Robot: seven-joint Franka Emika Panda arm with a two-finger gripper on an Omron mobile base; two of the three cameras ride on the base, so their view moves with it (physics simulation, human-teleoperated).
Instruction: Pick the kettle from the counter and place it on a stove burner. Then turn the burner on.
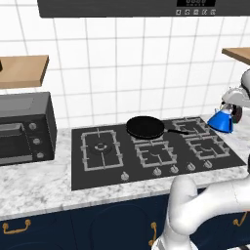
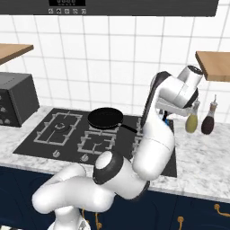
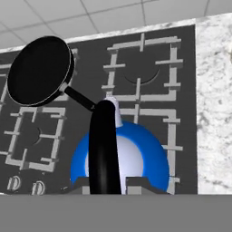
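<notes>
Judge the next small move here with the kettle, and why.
Probably carry the kettle a little further over the cooktop and lower it onto the bare square burner ahead. The gripper holds its black handle, the kettle hangs at the cooktop's right edge, and the frying pan covers another burner.

My arm (image 2: pixel 148 152) is glossy white throughout, built from fat rounded links that swell into bulbous shoulders and elbows. Dark grey to black bands mark the joints: I see one as a black band on the big lower joint (image 2: pixel 107 168), another as a dark curved seam along the upper link (image 2: pixel 155 87). The wrist housing (image 2: pixel 182 92) is white with a round grey end cap (image 2: pixel 194 70). In the left base view the lower link (image 1: pixel 195 205) is plain smooth white. I can make out no cables, screws or markings.
</notes>
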